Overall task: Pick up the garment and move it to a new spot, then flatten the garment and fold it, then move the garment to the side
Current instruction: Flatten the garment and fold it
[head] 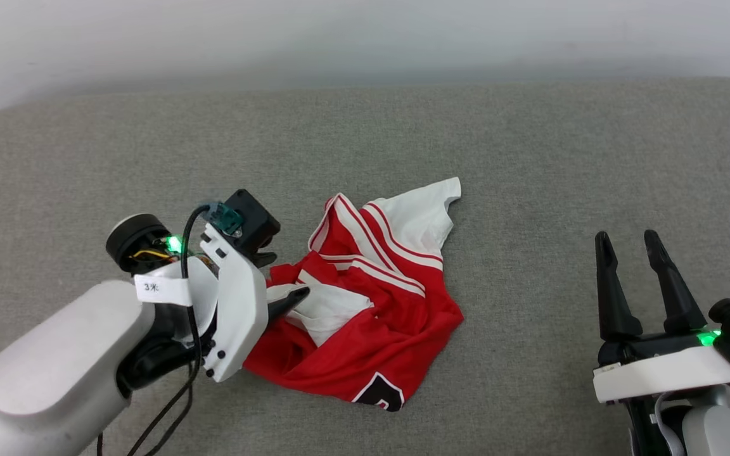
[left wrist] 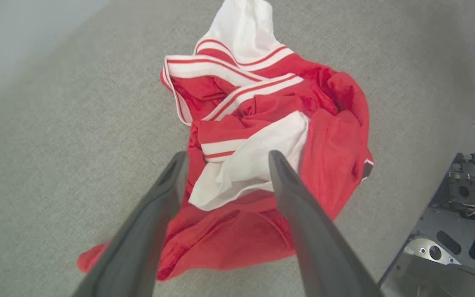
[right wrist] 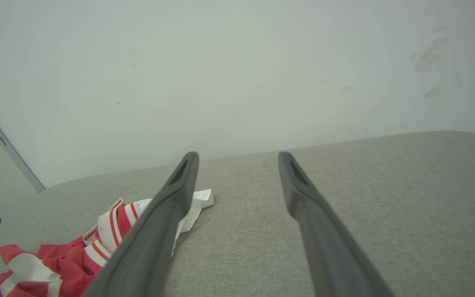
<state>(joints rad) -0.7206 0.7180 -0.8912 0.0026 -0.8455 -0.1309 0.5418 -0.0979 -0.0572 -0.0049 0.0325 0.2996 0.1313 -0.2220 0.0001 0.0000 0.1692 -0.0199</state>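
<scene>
The garment [head: 365, 304] lies crumpled in a heap on the grey cloth surface, red with white sleeves and striped trim. A black, white-outlined patch of lettering [head: 381, 392] peeks out at its near edge. My left gripper [head: 289, 274] hovers open over the heap's left side. In the left wrist view its fingers [left wrist: 291, 185] straddle a bunched white sleeve [left wrist: 254, 165] without closing on it. My right gripper [head: 626, 235] stands open at the lower right, well clear of the garment [right wrist: 56, 255], with nothing between its fingers [right wrist: 167, 206].
The grey padded surface [head: 530, 158] stretches wide around the heap, with a rounded far edge against a pale wall [head: 365, 38]. The robot's metal base [left wrist: 460, 231] shows at the right of the left wrist view.
</scene>
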